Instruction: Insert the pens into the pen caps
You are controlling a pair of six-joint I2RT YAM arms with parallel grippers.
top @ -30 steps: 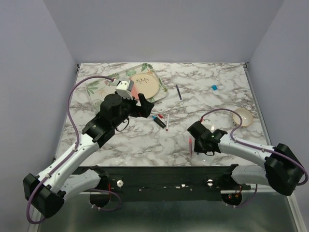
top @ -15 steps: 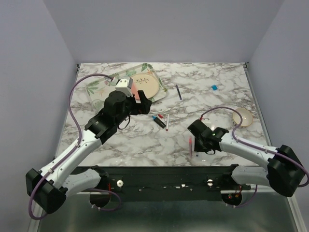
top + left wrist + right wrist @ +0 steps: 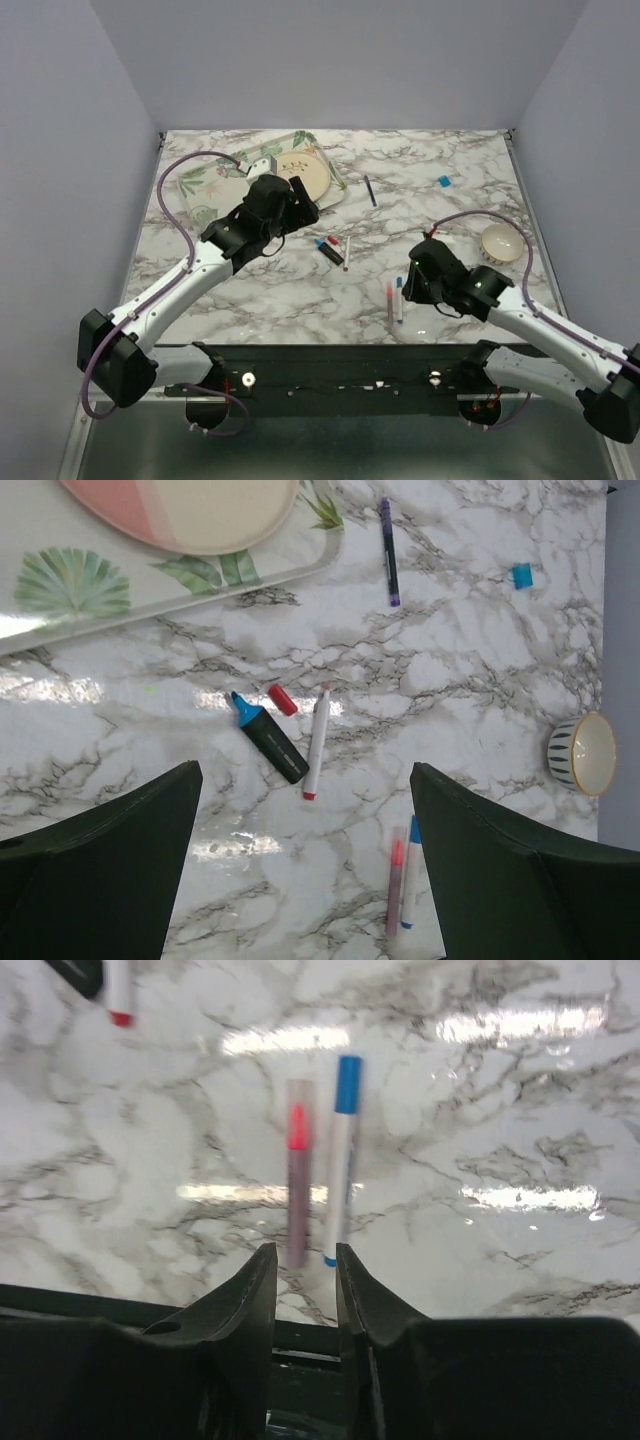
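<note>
My right gripper (image 3: 303, 1256) hovers open and empty just short of a pink pen (image 3: 297, 1185) and a white pen with a blue cap end (image 3: 342, 1155). They lie side by side near the front edge (image 3: 389, 300). My left gripper (image 3: 305, 770) hangs wide open high above the middle of the table (image 3: 292, 205). Below it lie a dark marker with a blue tip (image 3: 272, 742), a red cap (image 3: 283, 699) and a white red-tipped pen (image 3: 318, 742). Farther back are a thin navy pen (image 3: 370, 190) and a bright blue cap (image 3: 443, 181).
A leaf-patterned tray (image 3: 205, 180) holding a cream-and-pink plate (image 3: 305, 172) sits at the back left, under the left wrist. A small striped bowl (image 3: 501, 242) stands at the right. The black front rail (image 3: 300, 1345) lies just below the right fingers.
The right jaws have parted and that arm has risen, uncovering the blue-capped pen beside the pink one. The left gripper has come down lower, still by the plate.
</note>
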